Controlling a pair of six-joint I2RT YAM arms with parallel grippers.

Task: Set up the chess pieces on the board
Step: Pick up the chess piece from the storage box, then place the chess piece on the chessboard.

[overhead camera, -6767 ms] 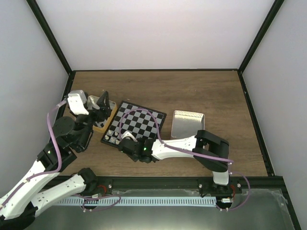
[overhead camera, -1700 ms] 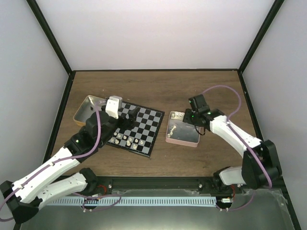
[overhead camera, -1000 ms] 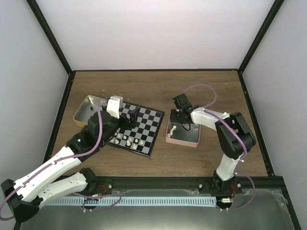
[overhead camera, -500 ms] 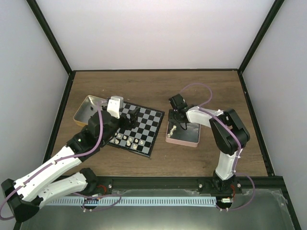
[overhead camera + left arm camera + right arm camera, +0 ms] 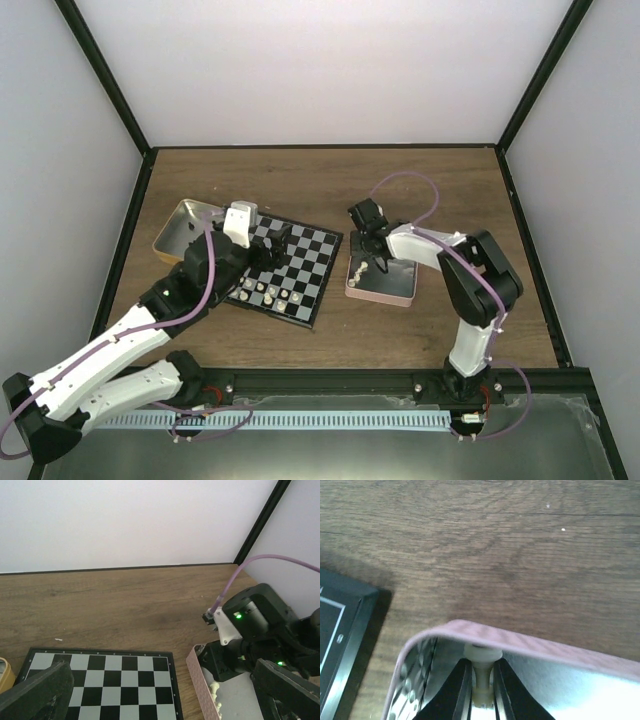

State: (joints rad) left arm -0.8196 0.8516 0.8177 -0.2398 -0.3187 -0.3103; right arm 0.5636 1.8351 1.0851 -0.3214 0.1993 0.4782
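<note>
The right jaws have closed on a cream chess piece (image 5: 482,679) in the pink tin (image 5: 530,641); left jaws stay wide open.

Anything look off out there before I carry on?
Only the board: it sits askew, turned against the table's edges. Nothing looks spilled or damaged.

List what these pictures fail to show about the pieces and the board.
Right wrist view: the cream piece in the right gripper shows only base and stem; the fingers and bottom edge hide its head, so its type is unclear.
Top view: the pieces on the board are too small to name; the left arm covers the board's left corner.
Left wrist view: the bottom edge cuts off the board's near rows.
</note>
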